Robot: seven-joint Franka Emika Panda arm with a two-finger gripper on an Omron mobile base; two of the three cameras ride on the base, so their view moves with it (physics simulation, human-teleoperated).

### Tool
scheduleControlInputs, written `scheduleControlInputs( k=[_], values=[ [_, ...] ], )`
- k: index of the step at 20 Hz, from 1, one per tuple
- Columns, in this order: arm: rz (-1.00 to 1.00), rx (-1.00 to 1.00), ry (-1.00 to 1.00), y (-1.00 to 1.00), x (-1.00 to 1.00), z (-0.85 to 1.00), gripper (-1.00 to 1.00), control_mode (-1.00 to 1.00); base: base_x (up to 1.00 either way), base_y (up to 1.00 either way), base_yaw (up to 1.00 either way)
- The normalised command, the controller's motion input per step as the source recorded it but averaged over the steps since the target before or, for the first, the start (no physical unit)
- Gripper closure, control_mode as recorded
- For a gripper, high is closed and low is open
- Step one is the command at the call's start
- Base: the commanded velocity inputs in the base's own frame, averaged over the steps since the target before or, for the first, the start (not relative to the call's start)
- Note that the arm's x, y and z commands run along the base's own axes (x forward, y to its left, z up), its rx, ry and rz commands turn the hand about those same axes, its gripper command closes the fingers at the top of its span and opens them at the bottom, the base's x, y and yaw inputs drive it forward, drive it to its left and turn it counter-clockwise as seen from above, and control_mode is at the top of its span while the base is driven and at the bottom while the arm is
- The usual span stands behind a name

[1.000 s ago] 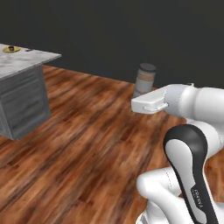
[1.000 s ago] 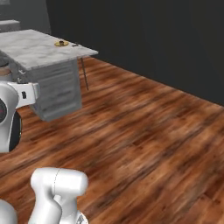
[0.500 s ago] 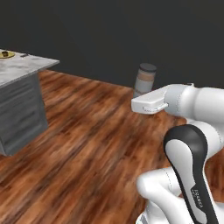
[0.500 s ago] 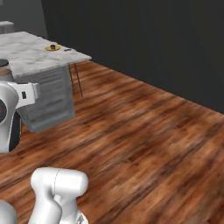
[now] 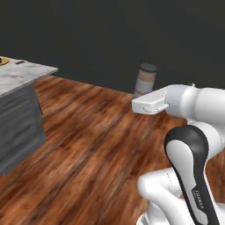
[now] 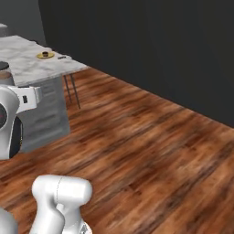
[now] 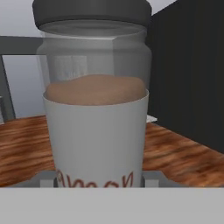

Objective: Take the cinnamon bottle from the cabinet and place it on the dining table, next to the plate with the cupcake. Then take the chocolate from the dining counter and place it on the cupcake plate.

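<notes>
Gripping the bottle [image 7: 97,100], the gripper [image 7: 99,178] has its jaws closed narrow on the lower body; in the hand view the two fingers press against the white label at either side, level with the red lettering. Brown powder fills the clear jar up to well above its middle, and the dark grey cap sits on top. From the left base view the bottle [image 5: 145,81] stands upright beyond the white hand, lifted well above the wood floor [image 5: 88,145], with the dark wall behind it. In the right base view only a sliver of the bottle [image 6: 4,72] shows at the far left edge, above the arm.

Farther off to the left, the marble table [image 6: 32,68] stands on a grey base, well apart from the bottle. On its far part lies the yellow plate [image 6: 45,55] with the small dark cupcake [image 6: 45,54] on it, and just right of the plate a small dark bar, the chocolate [image 6: 62,57].
</notes>
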Motion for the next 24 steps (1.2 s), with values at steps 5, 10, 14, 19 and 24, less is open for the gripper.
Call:
scheduleControlInputs(
  k=[5,10,14,19,24],
  values=[
    [0.0,0.0,0.0,0.0,0.0,0.0,1.0,1.0,0.94,0.03,0.0],
    [0.0,0.0,0.0,0.0,0.0,0.0,1.0,1.0,0.94,0.03,0.0],
    [0.0,0.0,0.0,0.0,0.0,0.0,1.0,1.0,0.94,0.03,0.0],
    [0.0,0.0,0.0,0.0,0.0,0.0,1.0,1.0,0.94,0.03,0.0],
    [0.0,0.0,0.0,0.0,0.0,0.0,1.0,1.0,0.93,0.05,0.0]
  ],
)
